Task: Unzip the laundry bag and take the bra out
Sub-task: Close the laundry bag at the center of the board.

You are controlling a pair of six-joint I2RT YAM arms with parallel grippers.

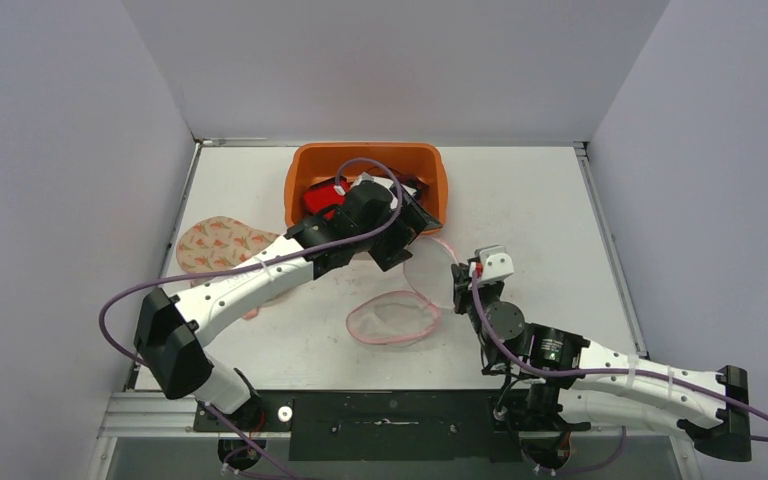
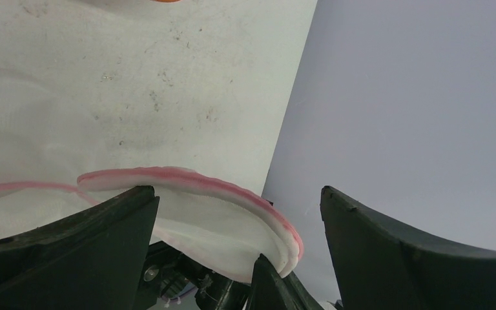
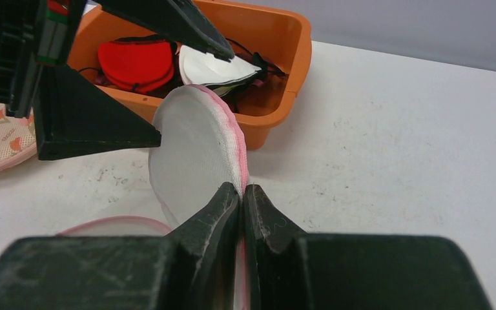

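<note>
The laundry bag (image 1: 392, 320) is white mesh with a pink rim. It lies unzipped on the table, with its round flap (image 3: 194, 155) standing up. My right gripper (image 3: 242, 188) is shut on the flap's pink edge, holding it upright. My left gripper (image 2: 237, 194) is open, its fingers straddling the top of the same flap (image 2: 219, 219) without touching it. It hangs just in front of the orange bin (image 1: 440, 180). A red bra (image 3: 135, 64) and a white one (image 3: 213, 68) lie in the bin. Nothing coloured shows inside the bag.
A flat floral-printed piece with a pink edge (image 1: 215, 247) lies at the table's left, partly under the left arm. The orange bin stands at the back centre. Grey walls close in the table at the left, right and back.
</note>
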